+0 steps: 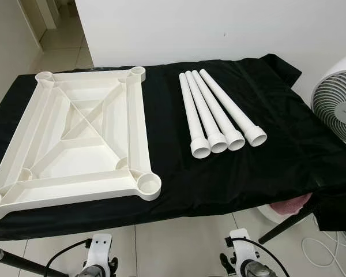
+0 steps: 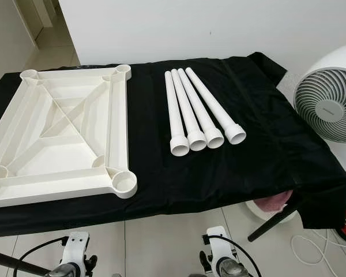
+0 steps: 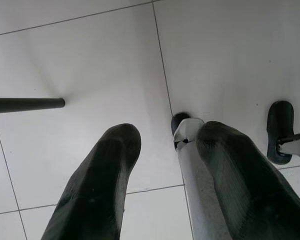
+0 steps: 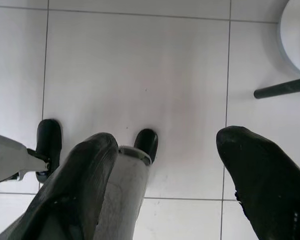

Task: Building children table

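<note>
Tabletop [image 1: 75,138] untouched; both tools open, empty.

a white table top [image 1: 75,135] lay upside down on the left of a black cloth [image 1: 265,167], its ribs and 4 round corner sockets facing up. 4 white legs [image 1: 219,112] lay side by side to its right, apart from it, wide ends toward the robot. a white fan [image 1: 337,107] stood at the right edge.

white tabletop [image 1: 75,144] upside down on black cloth, w/ 4 white legs [image 1: 219,112] lying side-by-side beside it.
</note>
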Controlling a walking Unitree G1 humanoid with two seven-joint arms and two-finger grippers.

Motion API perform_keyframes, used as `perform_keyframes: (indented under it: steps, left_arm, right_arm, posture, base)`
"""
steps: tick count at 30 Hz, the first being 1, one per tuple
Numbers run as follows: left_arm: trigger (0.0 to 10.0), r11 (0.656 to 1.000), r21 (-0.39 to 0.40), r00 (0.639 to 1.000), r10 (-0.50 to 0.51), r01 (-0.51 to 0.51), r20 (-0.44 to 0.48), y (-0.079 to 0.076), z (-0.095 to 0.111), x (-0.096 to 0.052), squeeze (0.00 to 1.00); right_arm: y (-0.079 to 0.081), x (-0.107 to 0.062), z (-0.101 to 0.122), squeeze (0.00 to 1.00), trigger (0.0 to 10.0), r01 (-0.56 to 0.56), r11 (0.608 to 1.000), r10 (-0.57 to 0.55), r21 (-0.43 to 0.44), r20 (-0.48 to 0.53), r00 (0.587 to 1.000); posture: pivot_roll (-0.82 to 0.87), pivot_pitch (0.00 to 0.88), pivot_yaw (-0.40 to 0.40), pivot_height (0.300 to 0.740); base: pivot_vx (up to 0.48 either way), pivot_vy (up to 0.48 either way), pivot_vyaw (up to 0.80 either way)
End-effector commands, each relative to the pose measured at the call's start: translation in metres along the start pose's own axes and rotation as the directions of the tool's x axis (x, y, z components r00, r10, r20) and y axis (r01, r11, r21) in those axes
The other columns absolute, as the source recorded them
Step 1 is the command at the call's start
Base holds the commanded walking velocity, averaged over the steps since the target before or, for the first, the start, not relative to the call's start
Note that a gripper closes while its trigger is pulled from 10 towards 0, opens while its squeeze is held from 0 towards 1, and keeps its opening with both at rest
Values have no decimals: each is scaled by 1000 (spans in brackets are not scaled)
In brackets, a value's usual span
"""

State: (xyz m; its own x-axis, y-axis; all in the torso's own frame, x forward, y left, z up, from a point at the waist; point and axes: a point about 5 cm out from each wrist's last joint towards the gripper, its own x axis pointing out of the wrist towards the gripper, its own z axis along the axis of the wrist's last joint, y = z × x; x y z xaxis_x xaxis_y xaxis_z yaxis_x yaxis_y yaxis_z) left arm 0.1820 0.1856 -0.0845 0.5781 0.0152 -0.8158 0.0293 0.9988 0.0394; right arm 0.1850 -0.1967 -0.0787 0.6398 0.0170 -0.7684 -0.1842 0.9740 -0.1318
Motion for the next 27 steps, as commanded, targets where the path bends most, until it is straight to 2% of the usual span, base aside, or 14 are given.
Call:
perform_keyframes:
  steps: [1, 14, 27]
  left_arm:
    - [10000, 999, -7, 998, -49, 49, -28, 0, -7, -1, 0]
    - [10000, 998, -39, 998, -57, 56, -29, 5, -6, -2, 0]
    - [10000, 997, -48, 998, -61, 60, -24, 4, -2, -1, 0]
  right_arm:
    - [5, -1, -7, 0, 10000, -11, 1000, 11, 2, -19, 1000]
    - [10, -3, -12, 0, 10000, -9, 1000, 9, 5, -28, 1000]
    - [9, -2, -9, 0, 10000, -7, 1000, 7, 3, -26, 1000]
  posture:
    - [-120, 23, 83, 740]
    - [-118, 34, 102, 740]
    - [-119, 19, 104, 740]
  base:
    - [0, 0, 0]
    - [0, 0, 0]
    - [-260, 0, 0]
